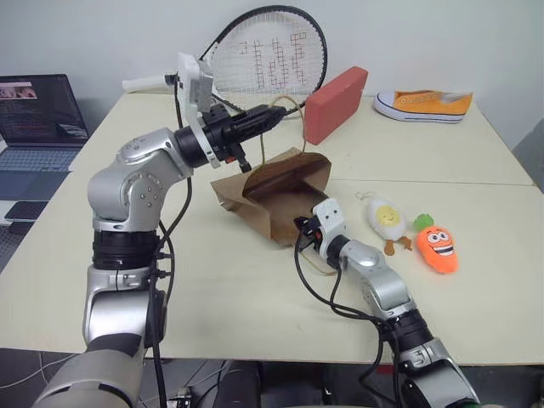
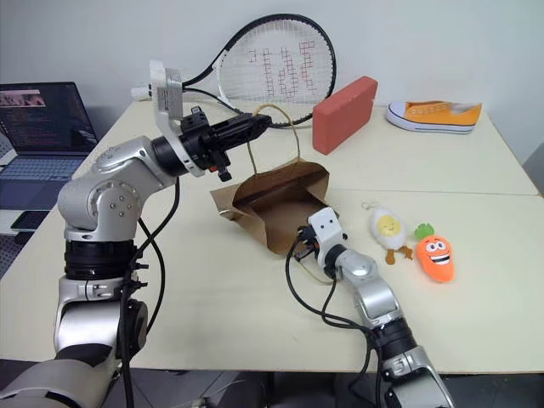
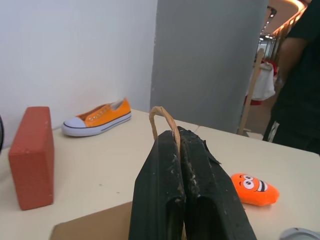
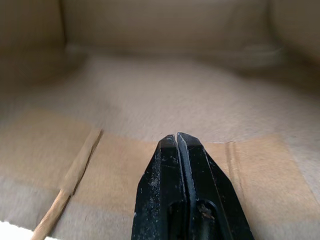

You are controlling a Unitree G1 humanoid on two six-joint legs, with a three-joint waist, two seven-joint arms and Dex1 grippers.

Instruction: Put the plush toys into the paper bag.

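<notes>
At upper centre-left, the left gripper (image 1: 274, 115) is clamped on a handle (image 3: 162, 120) of the paper bag (image 1: 280, 191), which lies mid-frame. The right gripper (image 1: 304, 231), fingers together, presses the bag's near edge. The egg plush (image 1: 387, 219) and carrot plush (image 1: 438, 247) lie at right.

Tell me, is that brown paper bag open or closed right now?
Open. The paper bag lies tipped on the table with its mouth gaping; the left gripper lifts one handle.
</notes>
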